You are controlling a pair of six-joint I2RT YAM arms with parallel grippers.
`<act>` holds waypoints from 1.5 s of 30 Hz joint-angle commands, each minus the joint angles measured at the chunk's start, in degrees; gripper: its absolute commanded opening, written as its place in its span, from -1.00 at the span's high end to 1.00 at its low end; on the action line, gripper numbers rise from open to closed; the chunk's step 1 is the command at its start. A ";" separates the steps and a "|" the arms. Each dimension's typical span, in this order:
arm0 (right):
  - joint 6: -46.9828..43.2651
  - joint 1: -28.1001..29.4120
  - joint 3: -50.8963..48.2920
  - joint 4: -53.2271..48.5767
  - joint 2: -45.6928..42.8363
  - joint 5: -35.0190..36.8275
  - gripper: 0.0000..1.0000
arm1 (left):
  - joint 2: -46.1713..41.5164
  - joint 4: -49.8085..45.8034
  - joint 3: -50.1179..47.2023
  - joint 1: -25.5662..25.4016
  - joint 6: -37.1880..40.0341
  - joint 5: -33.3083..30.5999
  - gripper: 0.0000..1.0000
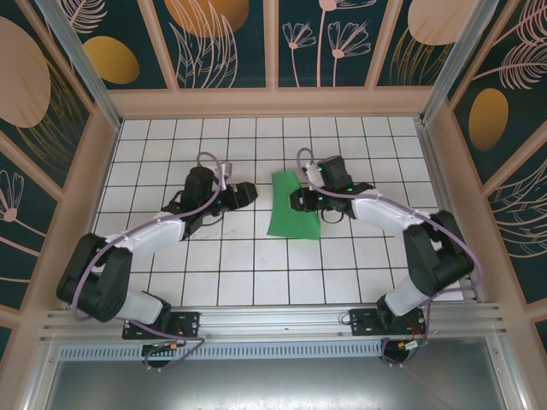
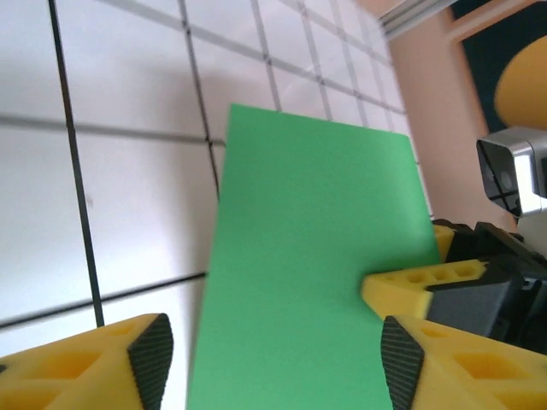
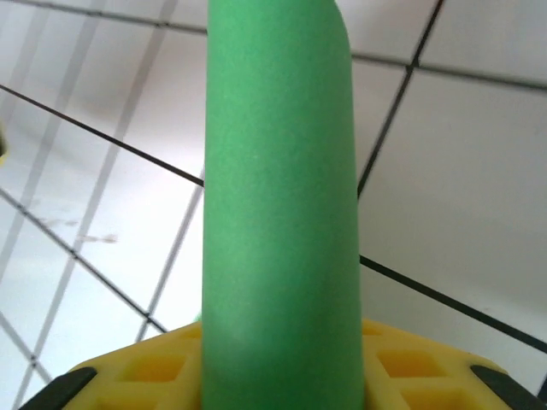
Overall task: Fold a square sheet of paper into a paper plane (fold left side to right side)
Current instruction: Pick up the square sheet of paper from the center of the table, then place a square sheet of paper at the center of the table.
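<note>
The white tiled table [image 1: 222, 256] carries the sheet of paper [image 1: 287, 219] near its middle, between the two arms. From above, the sheet is seen as a green rectangle, somewhat longer than it is wide. Its long axis runs from the near side toward the far wall and leans slightly.

The right hand [image 1: 301, 202] is set against the sheet's right long edge, about halfway along. In the left wrist view, one of its yellow fingertips [image 2: 402, 290] is seen touching that edge. In its own wrist view, the paper rises as a curved band from over a yellow finger, but it cannot be told whether the fingers are pinching it.

The left hand [image 1: 249, 191] is found just beside the left long edge, pointing across at it. Its fingers are spread wide, with nothing held.

The right hand is judged the nearer. Any fold would be carried across the short width, from left to right.
</note>
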 commanded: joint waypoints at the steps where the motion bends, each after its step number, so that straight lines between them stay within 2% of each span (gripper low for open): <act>1: -5.10 -1.49 -0.81 3.92 -8.09 -9.69 0.26 | -5.11 3.61 -0.73 0.27 6.58 4.65 -0.46; 9: -11.63 -1.59 4.35 -2.57 -20.24 -17.98 0.26 | -10.24 16.68 -0.64 0.26 12.81 17.51 -0.61; 17: -10.64 -1.24 9.40 -3.49 -24.06 -28.25 0.26 | -7.53 23.95 3.99 0.07 12.70 27.58 -0.66; 22: -9.77 -1.11 9.68 -2.48 -24.37 -29.44 0.26 | -6.81 28.58 5.03 -0.98 11.32 32.02 -0.63; 24: -9.59 -1.09 9.36 -2.07 -24.33 -28.80 0.25 | -6.66 28.61 5.32 -1.43 11.51 32.52 -0.53; 26: -9.36 -1.15 9.06 -1.74 -24.49 -27.50 0.25 | -6.68 28.48 5.24 -1.62 11.42 31.84 -0.28; 31: -9.02 -2.16 7.80 -1.59 -25.35 -22.61 0.22 | -6.59 28.38 4.37 -1.71 10.56 29.42 0.55; 35: -8.09 -3.59 6.52 -1.48 -26.36 -20.15 0.19 | -6.81 27.02 3.53 -1.68 11.23 27.67 0.92; 40: -8.02 -4.30 5.21 -2.89 -27.63 -14.67 -0.03 | -6.11 20.51 4.53 -1.71 12.43 23.64 1.00; 42: -8.12 -4.37 4.77 -4.36 -28.01 -9.69 -0.21 | -4.76 12.61 6.57 -1.71 14.02 19.91 1.00; 45: -7.81 -4.34 3.69 -6.29 -28.42 -0.86 -0.41 | -1.52 5.23 8.94 -1.62 15.11 17.57 1.00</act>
